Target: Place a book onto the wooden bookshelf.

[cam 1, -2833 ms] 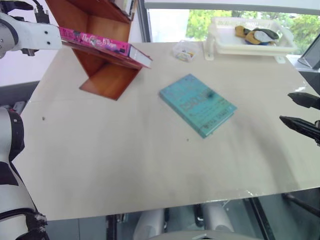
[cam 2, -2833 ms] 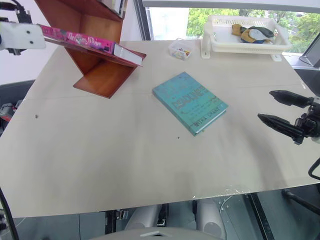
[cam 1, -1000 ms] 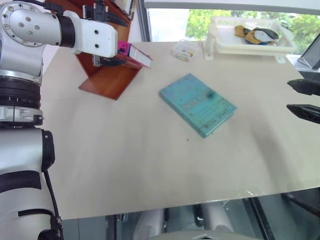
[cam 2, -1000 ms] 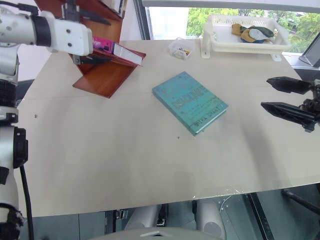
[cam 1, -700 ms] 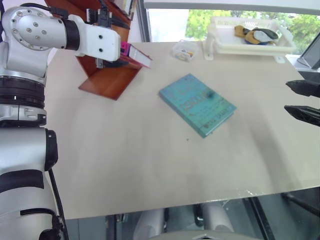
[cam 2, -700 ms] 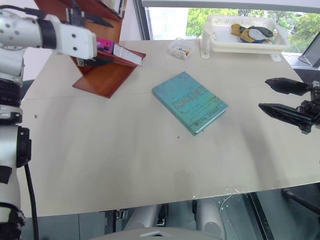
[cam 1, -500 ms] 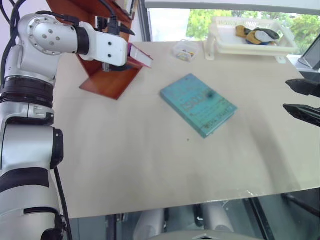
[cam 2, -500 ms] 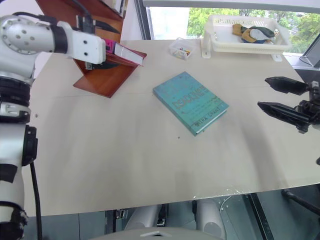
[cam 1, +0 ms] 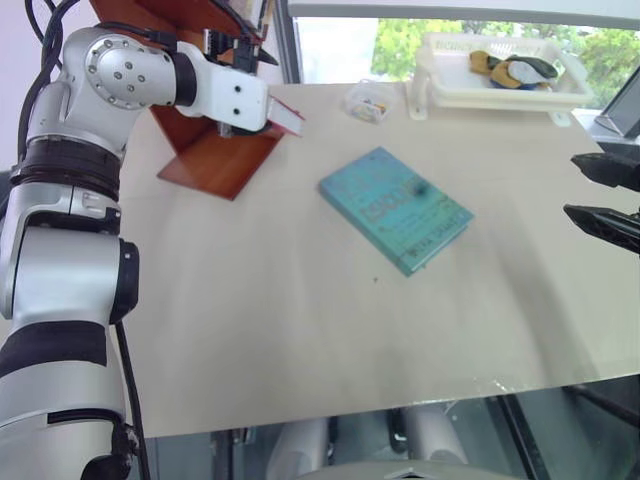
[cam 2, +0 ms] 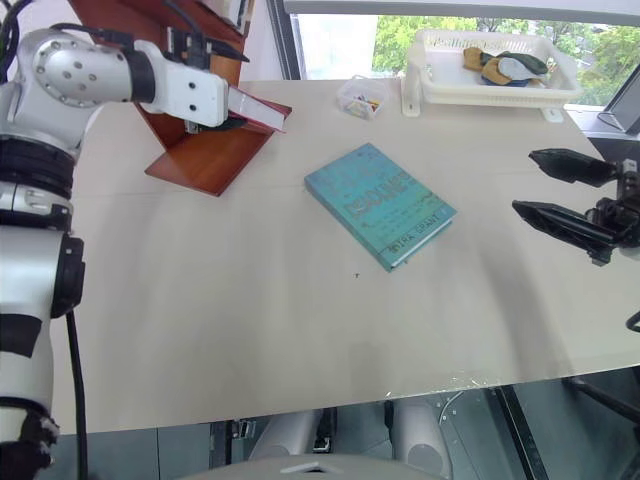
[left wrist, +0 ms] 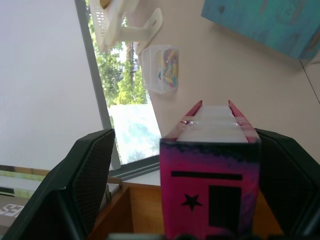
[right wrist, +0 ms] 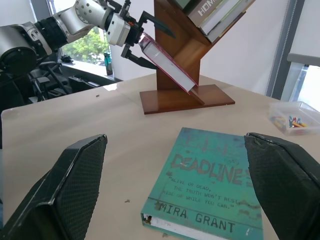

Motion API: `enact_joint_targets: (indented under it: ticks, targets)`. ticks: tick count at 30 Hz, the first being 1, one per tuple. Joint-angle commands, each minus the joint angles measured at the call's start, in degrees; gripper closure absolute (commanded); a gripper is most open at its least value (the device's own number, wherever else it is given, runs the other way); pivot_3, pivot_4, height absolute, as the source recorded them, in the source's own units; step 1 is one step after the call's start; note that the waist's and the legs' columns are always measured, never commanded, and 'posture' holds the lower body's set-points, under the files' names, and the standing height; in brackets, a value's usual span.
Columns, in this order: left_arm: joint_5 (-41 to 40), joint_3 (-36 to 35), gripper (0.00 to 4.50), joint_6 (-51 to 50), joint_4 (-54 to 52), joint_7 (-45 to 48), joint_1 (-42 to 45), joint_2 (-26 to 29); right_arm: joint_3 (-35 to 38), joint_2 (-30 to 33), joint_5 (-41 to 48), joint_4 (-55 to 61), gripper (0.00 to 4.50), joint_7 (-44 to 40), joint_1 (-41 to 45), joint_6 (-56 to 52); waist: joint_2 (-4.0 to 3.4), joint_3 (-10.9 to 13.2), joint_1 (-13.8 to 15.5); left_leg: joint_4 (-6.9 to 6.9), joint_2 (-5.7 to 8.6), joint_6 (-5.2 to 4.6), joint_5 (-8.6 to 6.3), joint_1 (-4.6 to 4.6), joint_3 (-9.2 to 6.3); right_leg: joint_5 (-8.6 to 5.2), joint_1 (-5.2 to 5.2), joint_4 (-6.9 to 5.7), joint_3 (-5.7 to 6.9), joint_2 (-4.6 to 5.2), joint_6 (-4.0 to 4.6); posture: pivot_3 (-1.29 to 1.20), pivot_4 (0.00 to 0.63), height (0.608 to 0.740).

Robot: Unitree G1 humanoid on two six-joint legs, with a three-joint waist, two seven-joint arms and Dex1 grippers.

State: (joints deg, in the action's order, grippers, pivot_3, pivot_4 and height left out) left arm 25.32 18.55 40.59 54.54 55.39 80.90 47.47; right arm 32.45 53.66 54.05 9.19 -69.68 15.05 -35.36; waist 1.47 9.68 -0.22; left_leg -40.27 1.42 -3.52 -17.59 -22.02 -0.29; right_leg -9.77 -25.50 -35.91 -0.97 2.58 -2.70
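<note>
- Right wrist view: the book (right wrist: 167, 62) lies tilted on a slanted board of the wooden bookshelf (right wrist: 192, 75), its lower end near the base. The left gripper (right wrist: 141, 37) straddles the upper end with its jaws spread and not clamping.
- Left wrist view: the pink end of the book sits between the two black fingers (left wrist: 82, 175), with a visible gap on the left side only. The book appears not to be gripped yet.
- Step in hand, as judged: close the left gripper on the book's upper end to adjust its place on the shelf. Keep the left gripper at the book's end and close its jaws on it, so that neither finger drags the cover or tips the book off the board.
- Head views: the teal-green book (cam 1: 396, 209) lies flat mid-table, well apart from the bookshelf. The right gripper (cam 2: 565, 200) hangs open and empty over the right side of the table (cam 1: 300, 330).
- View differences: the head views hide most of the book behind the left arm, while the right wrist view shows the full slant, plus other books on a higher shelf.
</note>
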Motion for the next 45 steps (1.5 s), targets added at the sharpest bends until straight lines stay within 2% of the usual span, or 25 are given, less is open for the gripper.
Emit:
enact_joint_targets:
  ticks: [1,7,9,12,13,14,16,19,22,32,34,35,41,42,45]
  targets:
    - [1.37,-0.14,0.04,1.2,0.89,-2.98,2.6,0.99,1.34,0.3,0.64,0.69,0.0,-0.3,0.85,1.41,0.0,0.0,0.01,0.0,0.0,0.0,0.0,0.0,0.0,0.0,0.0,0.0,0.0,0.0,0.0,0.0,0.15,0.74]
    - [3.26,0.68,0.04,1.88,2.95,-4.31,2.58,1.58,0.76,0.69,0.4,-0.14,0.0,-0.77,1.41,1.78,0.0,0.0,0.01,0.0,0.0,0.0,0.0,0.0,-0.01,0.0,0.0,-0.01,0.0,0.0,0.0,0.0,0.15,0.74]
    - [3.56,0.84,0.44,1.76,3.42,-4.56,2.84,1.7,0.56,0.7,0.25,-0.3,0.0,-0.88,1.55,1.88,0.0,0.0,0.01,0.0,0.0,0.0,0.0,0.0,0.0,0.0,0.0,-0.01,0.0,0.0,0.0,0.0,0.15,0.74]
    - [4.58,1.33,1.29,1.53,3.93,-5.5,3.19,2.21,0.46,0.73,0.17,-0.41,0.0,-1.05,1.61,1.88,0.0,0.0,0.01,0.0,0.0,0.0,0.0,0.0,0.0,0.0,0.0,0.0,0.0,0.0,0.0,0.0,0.15,0.74]
    - [4.93,1.46,1.87,1.53,4.07,-5.85,3.28,2.37,0.52,0.75,0.15,-0.44,0.0,-1.15,1.53,1.92,0.0,0.0,0.01,0.0,0.0,0.0,0.0,0.0,0.0,0.0,0.0,0.0,0.01,0.0,0.0,0.0,0.15,0.74]
    - [5.45,1.7,2.14,1.51,4.18,-6.27,3.43,2.63,0.6,0.79,0.15,-0.44,0.0,-1.2,1.44,1.92,0.0,0.0,0.01,0.0,0.0,0.0,0.0,0.0,-0.01,0.0,0.0,-0.01,0.01,0.0,0.0,0.0,0.15,0.74]
    - [6.77,2.33,3.01,1.24,4.66,-7.5,3.88,3.25,0.76,0.83,0.17,-0.36,0.0,-1.29,1.19,1.93,0.0,0.0,0.0,0.0,0.0,0.0,0.0,0.0,-0.01,0.0,0.0,-0.01,0.01,0.0,0.0,0.0,0.15,0.74]
    - [8.73,3.08,3.69,0.71,5.57,-9.19,4.61,4.13,0.82,0.81,0.06,-0.26,0.0,-1.31,0.98,2.02,0.0,0.0,0.0,0.0,0.0,0.0,0.0,0.0,-0.01,0.0,0.0,0.0,0.01,0.0,0.0,0.0,0.15,0.74]
    - [10.75,3.76,3.84,0.14,6.53,-11.0,5.77,4.9,0.81,0.67,-0.12,-0.35,0.0,-1.2,1.12,2.31,0.0,0.0,-0.02,0.0,0.0,-0.01,0.0,-0.01,-0.01,0.0,0.0,0.0,0.01,0.0,0.0,0.0,0.15,0.74]
    - [13.33,5.1,3.84,-1.58,9.89,-14.24,7.8,5.25,1.15,0.61,-0.24,-0.25,0.0,-0.96,1.11,2.83,0.02,0.01,-0.6,0.01,-0.01,-0.01,-0.01,-0.03,-0.01,0.0,-0.03,0.0,0.01,-0.01,0.0,0.0,0.15,0.74]
    - [13.6,5.28,2.8,-2.57,10.36,-14.41,8.05,5.35,1.06,0.67,-0.3,-0.33,0.0,-0.96,1.28,2.9,0.02,0.01,-0.62,0.02,-0.02,-0.01,-0.01,-0.01,0.0,0.0,-0.03,-0.02,0.0,-0.02,0.0,0.0,0.15,0.74]
    - [13.78,5.47,2.57,-2.77,10.52,-14.45,8.16,5.41,1.02,0.7,-0.34,-0.39,0.0,-0.98,1.34,2.94,0.02,0.01,-0.63,0.02,-0.03,-0.01,-0.01,0.0,0.01,0.0,-0.03,-0.03,0.0,-0.02,0.0,0.0,0.15,0.74]
    - [14.86,6.31,0.25,-3.53,11.06,-15.87,8.19,6.1,0.9,1.0,-0.36,-0.69,0.0,-1.21,1.55,2.84,0.01,0.01,-0.64,0.02,-0.05,-0.01,-0.01,0.06,0.07,0.0,-0.03,-0.09,-0.08,-0.08,0.0,0.0,0.15,0.74]
    - [14.87,6.29,0.03,-3.81,11.23,-15.55,8.17,6.29,0.8,1.02,-0.36,-0.77,0.0,-1.26,1.65,2.8,0.01,0.01,-0.52,0.02,-0.05,-0.01,-0.01,0.05,0.05,0.0,-0.03,-0.08,-0.06,-0.08,0.0,0.0,0.15,0.74]
    - [15.14,6.44,0.03,-4.33,11.41,-15.07,8.2,6.91,0.37,1.1,-0.37,-1.22,0.0,-1.4,2.37,2.81,0.01,0.01,-0.33,0.01,-0.01,-0.01,-0.01,0.01,0.04,0.01,-0.02,-0.04,-0.03,0.0,-0.01,0.0,0.15,0.74]
